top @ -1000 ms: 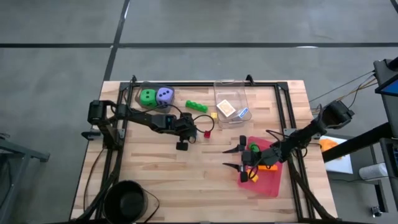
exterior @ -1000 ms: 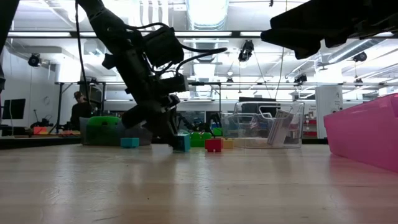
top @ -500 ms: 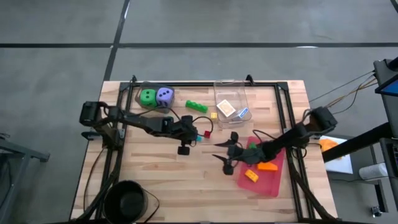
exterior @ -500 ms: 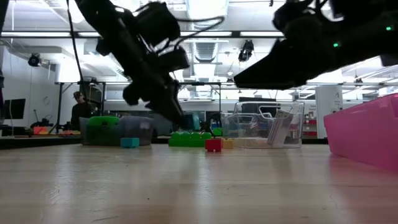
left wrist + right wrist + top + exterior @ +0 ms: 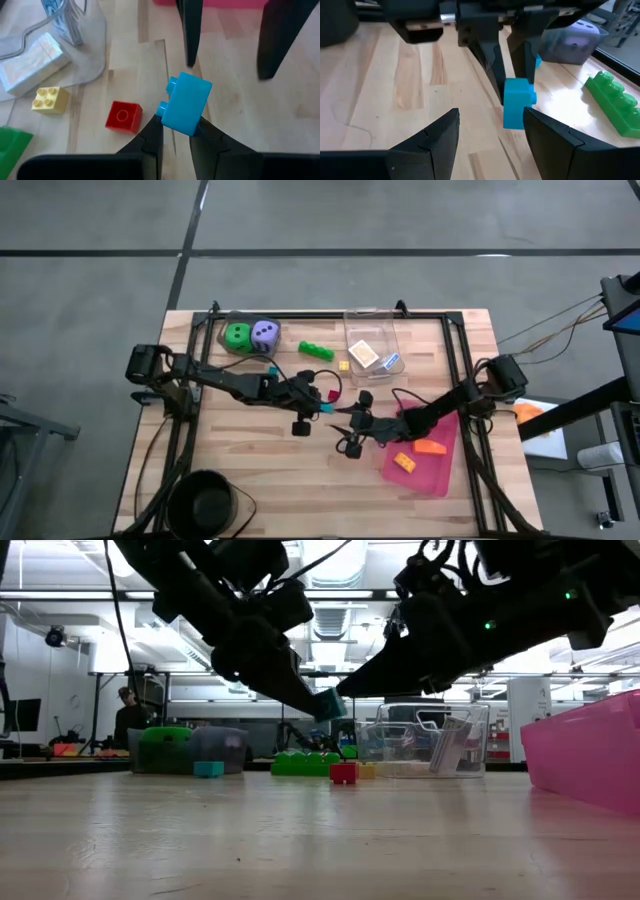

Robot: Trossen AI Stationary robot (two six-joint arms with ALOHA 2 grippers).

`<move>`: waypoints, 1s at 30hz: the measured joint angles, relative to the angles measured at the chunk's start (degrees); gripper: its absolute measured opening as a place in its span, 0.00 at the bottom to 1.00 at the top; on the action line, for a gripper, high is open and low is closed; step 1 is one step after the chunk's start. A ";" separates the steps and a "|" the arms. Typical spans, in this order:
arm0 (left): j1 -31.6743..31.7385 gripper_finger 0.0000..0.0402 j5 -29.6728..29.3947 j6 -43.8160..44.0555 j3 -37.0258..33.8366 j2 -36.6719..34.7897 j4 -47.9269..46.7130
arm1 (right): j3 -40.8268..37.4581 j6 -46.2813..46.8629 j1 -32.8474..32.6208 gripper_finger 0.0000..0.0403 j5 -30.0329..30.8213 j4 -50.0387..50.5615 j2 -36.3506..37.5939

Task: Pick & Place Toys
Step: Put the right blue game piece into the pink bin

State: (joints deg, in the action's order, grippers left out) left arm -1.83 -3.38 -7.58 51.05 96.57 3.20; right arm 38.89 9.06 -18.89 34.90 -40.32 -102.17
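A blue brick (image 5: 186, 103) hangs above the middle of the table, with my left gripper (image 5: 175, 125) shut on it. In the high view the brick (image 5: 322, 407) is just below the red brick (image 5: 333, 394). My right gripper (image 5: 491, 114) stands open, level with the blue brick (image 5: 517, 102) and close on its right, touching nothing. A green die (image 5: 238, 336) and a purple die (image 5: 265, 333) rest at the far left. A green brick (image 5: 316, 350) and a yellow brick (image 5: 343, 365) lie on the wood. My left gripper pinches the blue brick's end (image 5: 180, 127) between its two fingertips. The fingers (image 5: 492, 65) slant down from the table's left. The brick is lifted clear of the table and tilted, with its studs (image 5: 167, 95) to one side.
A clear box (image 5: 372, 352) at the far middle holds an orange-white packet (image 5: 364, 354) and a blue-white packet (image 5: 390, 362). A pink tray (image 5: 425, 445) at the right holds two orange bricks (image 5: 430, 448). A black round pot (image 5: 205, 500) sits at the near left corner.
My left gripper has risen and gone toward the table's right edge, lifting the blue brick clear of the wood. My right gripper has come off the pink tray toward the left, sinking and stopping close to the brick.
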 joint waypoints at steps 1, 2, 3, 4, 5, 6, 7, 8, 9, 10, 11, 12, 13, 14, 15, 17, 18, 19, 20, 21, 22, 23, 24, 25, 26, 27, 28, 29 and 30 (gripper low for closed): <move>-0.01 0.16 -0.02 0.51 0.00 0.00 0.45 | 0.23 0.00 0.04 0.54 0.03 0.41 -0.11; -0.03 0.16 0.00 0.63 0.00 0.00 0.79 | 0.51 -0.01 0.14 0.54 0.03 0.47 -0.25; -0.13 0.16 0.07 0.64 0.00 0.00 1.12 | 0.76 0.00 0.28 0.54 0.03 0.31 -0.43; -0.19 0.16 0.26 0.64 0.00 0.00 1.29 | 0.86 0.00 0.37 0.54 0.06 0.31 -0.49; -0.33 0.16 0.28 0.66 0.00 0.00 1.29 | 0.87 0.00 0.46 0.54 0.30 0.34 -0.59; -0.47 0.16 0.26 0.66 0.00 0.00 1.29 | 0.88 0.00 0.49 0.54 0.93 0.42 -0.61; -0.63 0.16 0.26 0.66 0.00 0.00 1.30 | 0.88 0.00 0.49 0.54 1.76 0.65 -0.61; -0.77 0.16 0.34 0.66 0.00 0.00 1.33 | 0.88 0.00 0.49 0.54 2.67 0.85 -0.61; -0.91 0.16 0.64 0.66 0.00 0.00 1.50 | 0.88 0.01 0.53 0.54 3.23 1.14 -0.61; -1.10 0.16 0.69 0.64 0.00 0.00 1.53 | 0.88 0.02 0.62 0.54 3.62 1.30 -0.61; -1.22 0.16 0.94 0.64 0.00 0.00 1.53 | 0.88 0.01 0.65 0.54 3.75 1.44 -0.61; -1.35 0.16 0.85 0.62 0.00 0.00 1.58 | 0.88 0.04 0.72 0.54 3.81 1.47 -0.61; -1.42 0.16 0.91 0.62 0.00 0.00 1.67 | 0.88 0.18 0.71 0.54 3.88 1.43 -0.61; -1.46 0.16 0.90 0.64 0.00 0.00 1.77 | 0.88 0.26 0.74 0.54 3.88 1.43 -0.61; -1.49 0.16 1.02 0.62 0.00 0.00 1.84 | 0.88 0.32 0.76 0.54 3.86 1.43 -0.61; -1.64 0.16 1.05 0.62 0.00 0.00 2.12 | 0.88 0.42 0.83 0.54 3.86 1.43 -0.61; -1.69 0.16 1.16 0.63 0.00 0.00 2.39 | 0.88 0.44 0.89 0.54 3.82 1.43 -0.59; -1.72 0.16 1.47 0.62 0.00 0.00 2.58 | 0.98 0.46 0.91 0.54 3.68 1.40 -0.61; -1.72 0.16 1.99 0.64 0.00 0.00 2.95 | 1.10 0.46 0.93 0.54 3.69 1.40 -0.61; -1.76 0.16 2.16 0.63 0.01 0.00 3.20 | 1.22 0.46 0.99 0.54 3.70 1.41 -0.61; -1.83 0.16 2.30 0.63 0.02 0.00 3.25 | 1.36 0.46 1.05 0.54 3.68 1.42 -0.61; -1.91 0.16 2.33 0.64 0.02 0.00 3.35 | 1.44 0.47 1.13 0.54 3.58 1.39 -0.61; -1.96 0.16 2.52 0.64 0.02 0.00 3.46 | 1.50 0.46 1.13 0.54 3.64 1.41 -0.61; -1.96 0.16 2.75 0.64 0.02 0.00 3.49 | 1.60 0.46 1.13 0.53 3.61 1.51 -0.61; -1.98 0.16 2.82 0.64 0.02 0.00 3.48 | 1.67 0.46 1.13 0.53 3.60 1.56 -0.61; -1.98 0.16 2.82 0.64 0.02 0.00 3.48 | 1.71 0.46 1.11 0.51 3.60 1.56 -0.61; -1.98 0.16 2.80 0.64 0.02 0.00 3.50 | 1.71 0.46 1.12 0.50 3.56 1.56 -0.61; -1.98 0.16 2.80 0.64 0.03 0.00 3.50 | 1.71 0.46 1.11 0.47 3.49 1.56 -0.61; -1.98 0.16 2.77 0.65 0.02 0.00 3.51 | 1.71 0.46 1.13 0.43 3.43 1.58 -0.61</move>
State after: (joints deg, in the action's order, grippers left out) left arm -3.81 -0.61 -6.93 51.07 96.57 6.71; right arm 40.60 9.52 -17.76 38.33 -38.74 -102.78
